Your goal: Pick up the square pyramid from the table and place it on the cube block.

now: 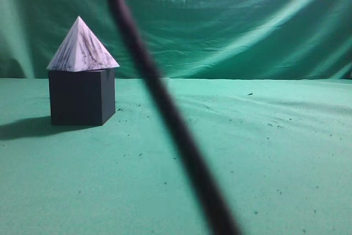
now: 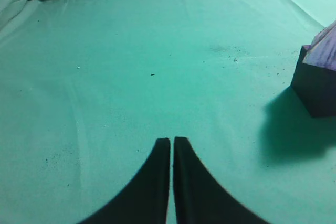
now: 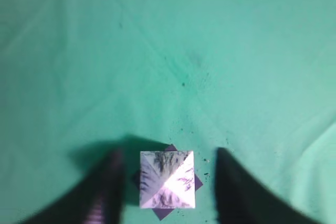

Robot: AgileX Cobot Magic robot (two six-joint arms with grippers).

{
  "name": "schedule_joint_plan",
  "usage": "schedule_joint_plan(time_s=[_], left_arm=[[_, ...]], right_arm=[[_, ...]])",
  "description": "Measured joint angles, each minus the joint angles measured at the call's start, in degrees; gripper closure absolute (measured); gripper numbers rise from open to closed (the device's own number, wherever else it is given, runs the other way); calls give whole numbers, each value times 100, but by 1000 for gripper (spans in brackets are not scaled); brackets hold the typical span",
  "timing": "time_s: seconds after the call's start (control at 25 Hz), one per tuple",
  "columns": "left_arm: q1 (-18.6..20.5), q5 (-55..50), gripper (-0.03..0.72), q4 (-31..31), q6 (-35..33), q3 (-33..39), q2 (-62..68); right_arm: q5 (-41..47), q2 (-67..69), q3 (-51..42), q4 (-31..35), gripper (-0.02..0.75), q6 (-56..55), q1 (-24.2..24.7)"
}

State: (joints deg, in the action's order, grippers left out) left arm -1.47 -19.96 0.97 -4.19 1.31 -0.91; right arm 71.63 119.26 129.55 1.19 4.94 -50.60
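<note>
A: Exterior: square pyramid (image 1: pixel 81 48) sits on cube block (image 1: pixel 81 96), left of frame. Looks rigid, light; sloped faces slick, so grip low.

B: Left wrist: left tool (image 2: pixel 171 142) closed, empty, over wrinkled green worktop (image 2: pixel 131 66).

A: Right wrist: right tool (image 3: pixel 167 174) wide, straddling pyramid, bottom centre.
</note>
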Motion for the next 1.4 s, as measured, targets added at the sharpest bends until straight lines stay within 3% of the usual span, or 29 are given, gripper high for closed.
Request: schedule_joint_plan(time_s=[0.12, 0.28, 0.64, 0.8, 1.08, 1.4], left_arm=[[0, 0, 688, 0, 0, 0, 0], [0, 0, 688, 0, 0, 0, 0], [0, 0, 688, 0, 0, 0, 0], [0, 0, 688, 0, 0, 0, 0], [0, 0, 688, 0, 0, 0, 0], [0, 0, 688, 0, 0, 0, 0]], right_arm=[[54, -484, 14, 9, 605, -137, 0], [96, -1162, 17, 9, 738, -278, 0], [316, -2585, 6, 22, 738, -160, 0], [211, -3381, -533, 45, 738, -28, 0], [165, -5136, -2876, 48, 738, 6, 0], [-1141, -7610, -5607, 74, 738, -243, 0]])
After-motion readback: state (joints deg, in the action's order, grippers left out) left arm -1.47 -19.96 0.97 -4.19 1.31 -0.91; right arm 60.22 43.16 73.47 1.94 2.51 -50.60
